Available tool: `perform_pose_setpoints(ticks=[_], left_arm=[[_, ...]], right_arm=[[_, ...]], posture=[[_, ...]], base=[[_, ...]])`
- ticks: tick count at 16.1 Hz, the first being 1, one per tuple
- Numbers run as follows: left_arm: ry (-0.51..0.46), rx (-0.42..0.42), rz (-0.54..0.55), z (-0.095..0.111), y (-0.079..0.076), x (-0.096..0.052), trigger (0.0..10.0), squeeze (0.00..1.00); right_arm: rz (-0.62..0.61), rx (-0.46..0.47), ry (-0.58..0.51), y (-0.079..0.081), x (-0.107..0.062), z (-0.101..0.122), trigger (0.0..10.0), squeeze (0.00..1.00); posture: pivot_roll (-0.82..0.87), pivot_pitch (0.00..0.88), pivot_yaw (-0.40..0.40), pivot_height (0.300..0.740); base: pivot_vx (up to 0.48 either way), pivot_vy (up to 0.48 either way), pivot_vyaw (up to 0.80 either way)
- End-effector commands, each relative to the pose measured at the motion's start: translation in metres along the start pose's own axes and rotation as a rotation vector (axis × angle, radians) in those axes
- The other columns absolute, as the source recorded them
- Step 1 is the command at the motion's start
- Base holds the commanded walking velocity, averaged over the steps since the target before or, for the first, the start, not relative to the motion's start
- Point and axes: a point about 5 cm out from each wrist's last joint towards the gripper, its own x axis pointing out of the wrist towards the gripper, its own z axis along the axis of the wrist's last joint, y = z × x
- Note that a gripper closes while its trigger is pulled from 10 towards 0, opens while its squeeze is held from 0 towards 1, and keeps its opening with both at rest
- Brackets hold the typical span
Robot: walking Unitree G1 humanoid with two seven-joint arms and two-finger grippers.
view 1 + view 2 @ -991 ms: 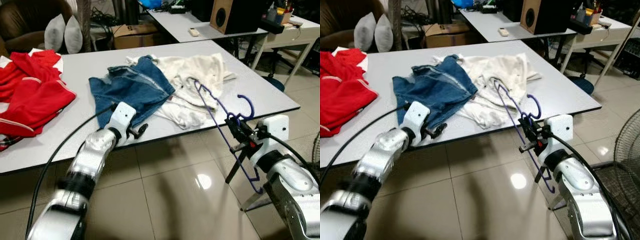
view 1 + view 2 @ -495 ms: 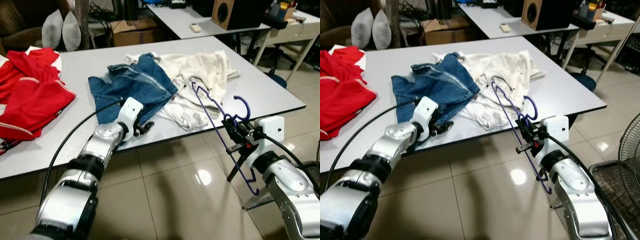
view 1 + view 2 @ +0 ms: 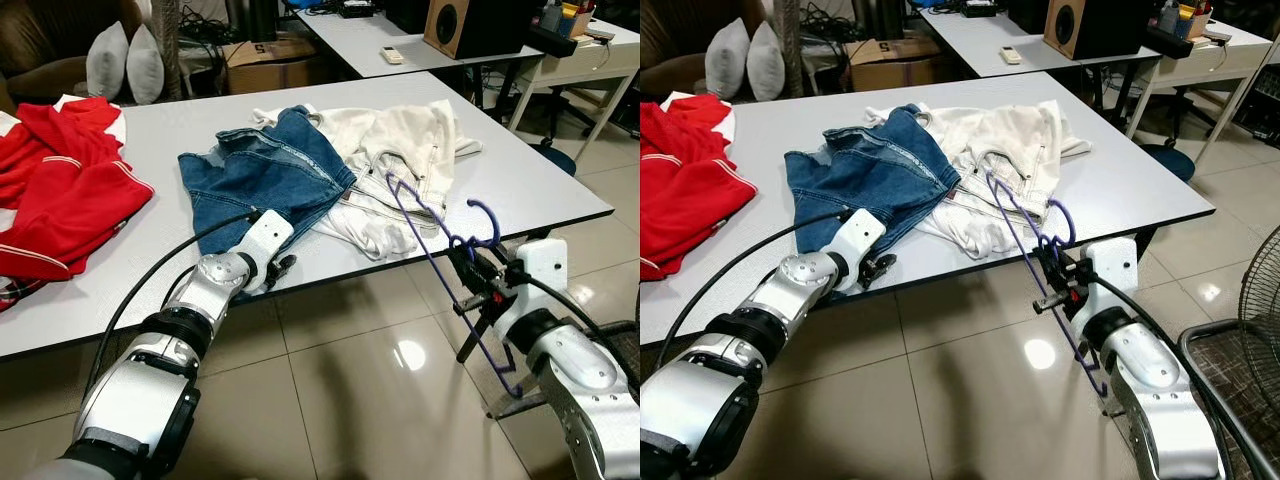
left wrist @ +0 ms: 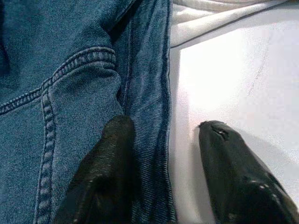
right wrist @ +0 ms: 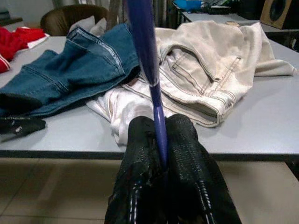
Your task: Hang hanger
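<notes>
A purple wire hanger [image 3: 427, 245] is held in my right gripper [image 3: 470, 278], which is shut on its neck at the base of the hook in front of the table's near edge. One end of the hanger leans over the cream-white jeans [image 3: 400, 150], and in the right wrist view its bar [image 5: 145, 46] rises from between the fingers. A blue denim garment [image 3: 265, 175] lies beside the white jeans on the grey table [image 3: 540, 190]. My left gripper [image 4: 163, 133] is open at the denim's near hem, one finger [image 4: 114, 144] on the cloth and the other on the bare tabletop.
Red clothes [image 3: 60, 190] lie at the table's left end. Behind are two grey cushions [image 3: 125, 60], a cardboard box [image 3: 265, 60], and a second table with a speaker [image 3: 470, 25]. A fan's wire guard [image 3: 1240, 350] stands on the tiled floor at right.
My left arm has lowered slightly, bringing its fingers onto the denim's hem. The right gripper keeps hold of the hanger and has sunk slightly.
</notes>
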Motion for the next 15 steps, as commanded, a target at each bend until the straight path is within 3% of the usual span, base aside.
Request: perform_pose_setpoints(ticks=[1,4,15], left_arm=[[0.041,-0.002,0.008,-0.003,0.002,0.0,0.0,0.0],[0.071,-0.057,0.034,-0.008,0.006,-0.001,0.0,0.0],[0.058,-0.082,0.072,-0.009,0.013,-0.003,0.0,0.0]], right_arm=[[0.005,-0.015,-0.006,0.0,0.0,0.004,10.0,0.0],[0.01,-0.019,-0.007,0.0,0.002,0.004,10.0,0.0],[0.038,-0.034,-0.01,0.002,0.006,0.005,10.0,0.0]], posture=[[-0.17,0.0,0.053,0.74],[-0.17,0.0,0.051,0.74],[-0.16,0.0,0.042,0.74]], base=[[0.0,0.0,0.0],[0.0,0.0,0.0],[0.0,0.0,0.0]])
